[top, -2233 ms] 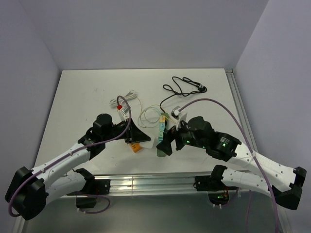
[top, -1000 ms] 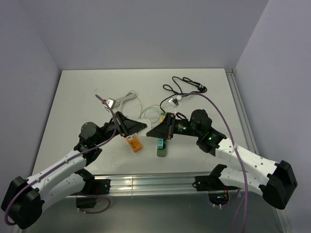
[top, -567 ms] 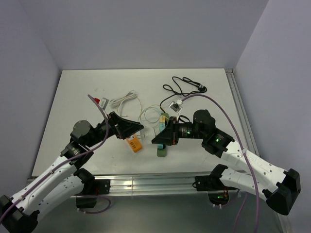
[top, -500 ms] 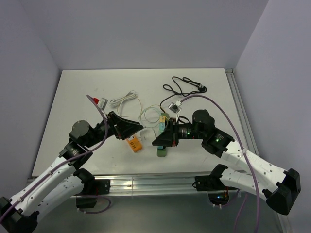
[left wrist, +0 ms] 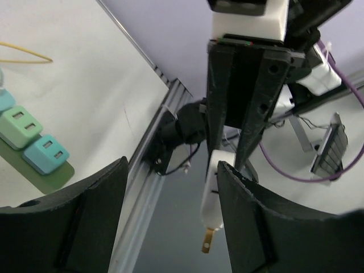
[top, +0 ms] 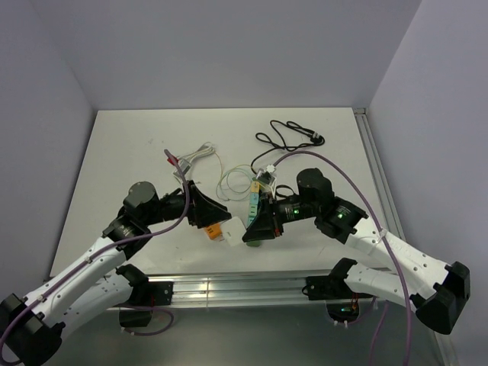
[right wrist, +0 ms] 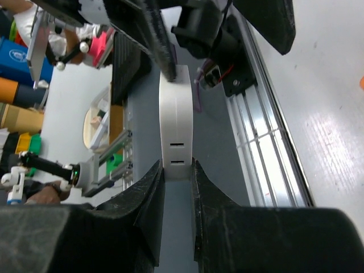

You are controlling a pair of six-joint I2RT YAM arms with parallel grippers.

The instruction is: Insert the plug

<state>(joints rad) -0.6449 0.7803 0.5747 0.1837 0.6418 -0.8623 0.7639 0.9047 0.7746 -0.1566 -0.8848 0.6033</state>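
**Closer Together Than Half a Second Ago**

Moved a little since that earlier moment: left gripper [top: 221, 216], then already close to right gripper [top: 250, 229], now almost tip to tip with it near the front edge of the white table [top: 130, 145].

From above: white rectangular plug adapter [top: 232, 229] in the gap between the two tips, just beside a small orange block [top: 214, 228]. Just behind the right gripper, a long green power strip [top: 252, 197] with pale yellow and teal sockets, its near end just showing past that gripper. Farther back, a thin yellow wire loop [top: 231, 180], a coiled white cable [top: 195, 155] and a looped black cable [top: 288, 138].

From the left wrist: own fingers [left wrist: 79, 222] dark, blurred and spread wide, so released, nothing clamped. Beyond them, plug held between the right gripper's black fingers, one brass prong [left wrist: 209, 242] pointing toward the camera. Strip down at the left, flat on the table, green and teal sockets facing up, apart from the plug; plug not yet inserted.

From the right wrist: plug seen edge-on, clenched between own two fingers [right wrist: 152, 222], two small slots on its narrow side. Ridged black finger of the left gripper at the plug's far end; touching or just short, cannot tell.
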